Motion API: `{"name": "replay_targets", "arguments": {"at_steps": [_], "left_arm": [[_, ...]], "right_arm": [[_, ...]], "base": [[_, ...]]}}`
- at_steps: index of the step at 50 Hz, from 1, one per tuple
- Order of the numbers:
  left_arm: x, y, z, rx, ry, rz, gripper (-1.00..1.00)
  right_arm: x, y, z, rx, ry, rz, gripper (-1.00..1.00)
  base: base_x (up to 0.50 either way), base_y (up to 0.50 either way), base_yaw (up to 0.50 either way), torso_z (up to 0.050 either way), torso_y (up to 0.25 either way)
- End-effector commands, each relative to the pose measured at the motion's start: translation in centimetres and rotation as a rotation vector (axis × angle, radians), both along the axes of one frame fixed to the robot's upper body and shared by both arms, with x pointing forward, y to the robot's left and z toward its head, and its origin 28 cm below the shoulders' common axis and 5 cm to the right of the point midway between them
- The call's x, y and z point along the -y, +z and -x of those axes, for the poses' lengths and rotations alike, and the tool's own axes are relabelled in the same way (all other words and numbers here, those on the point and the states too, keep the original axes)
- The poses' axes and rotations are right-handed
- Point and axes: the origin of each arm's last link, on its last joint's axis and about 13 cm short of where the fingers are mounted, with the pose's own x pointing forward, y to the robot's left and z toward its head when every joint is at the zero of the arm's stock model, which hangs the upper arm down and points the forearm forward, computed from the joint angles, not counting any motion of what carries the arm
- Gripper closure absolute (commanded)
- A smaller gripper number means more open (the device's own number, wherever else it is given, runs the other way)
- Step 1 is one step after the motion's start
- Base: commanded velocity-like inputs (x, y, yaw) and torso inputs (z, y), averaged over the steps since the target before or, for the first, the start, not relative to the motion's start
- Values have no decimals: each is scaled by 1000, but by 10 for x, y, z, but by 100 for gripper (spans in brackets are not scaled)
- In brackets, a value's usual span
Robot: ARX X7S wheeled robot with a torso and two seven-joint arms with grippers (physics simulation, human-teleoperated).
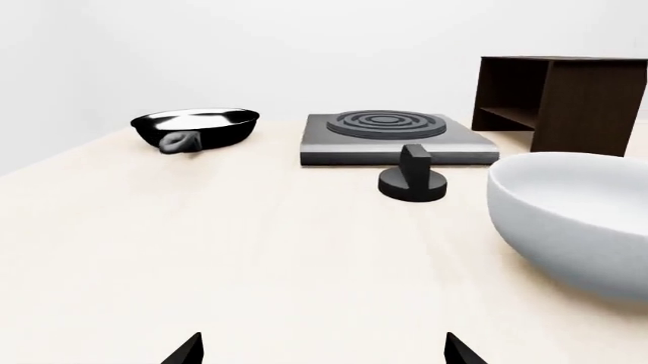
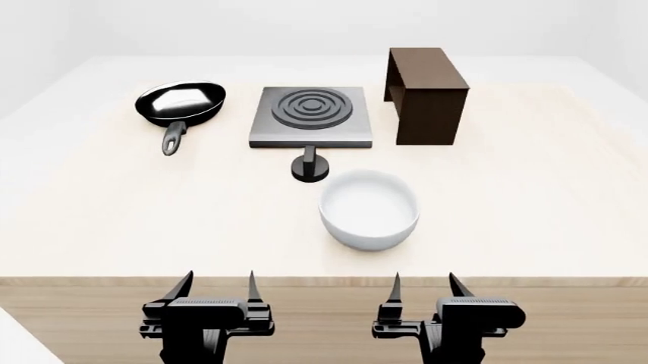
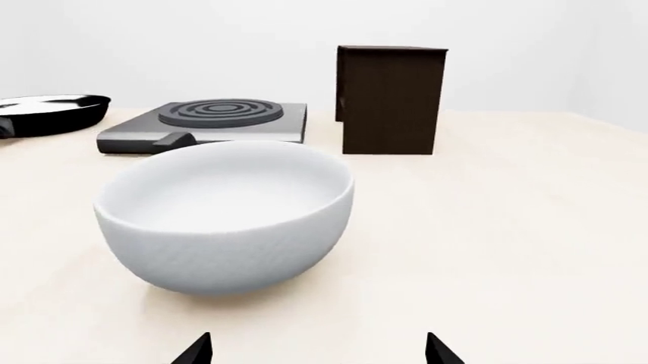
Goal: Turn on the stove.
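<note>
Both pincers, left pincer [image 2: 218,290] and right pincer [image 2: 424,288], are held open and empty at the surface [image 2: 526,212] edge, since the stove [image 2: 311,116] knob [image 2: 309,168] beyond the white bowl [image 2: 369,208] is not yet reached.

walls: plain white, evenly lit | table [image 2: 121,220]: pale wood top | floor: seemingly out of view

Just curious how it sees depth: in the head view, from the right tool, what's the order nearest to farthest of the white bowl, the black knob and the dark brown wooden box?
1. White round bowl, just ahead.
2. Small black round knob, ahead-left.
3. Dark brown wooden box, at the back.
</note>
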Motion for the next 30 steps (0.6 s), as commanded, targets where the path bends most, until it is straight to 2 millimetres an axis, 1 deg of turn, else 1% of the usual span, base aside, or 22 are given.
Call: {"name": "replay_targets", "arguments": {"at_steps": [1, 30], "left_arm": [[0, 0, 0, 12, -4, 6, -100], [0, 0, -1, 12, -7, 3, -100]], "right_arm": [[-1, -1, 0, -2, 10, 0, -100], [0, 0, 1, -3, 9, -5, -100]], "base": [[0, 500, 0, 0, 0], [0, 500, 0, 0, 0]]}}
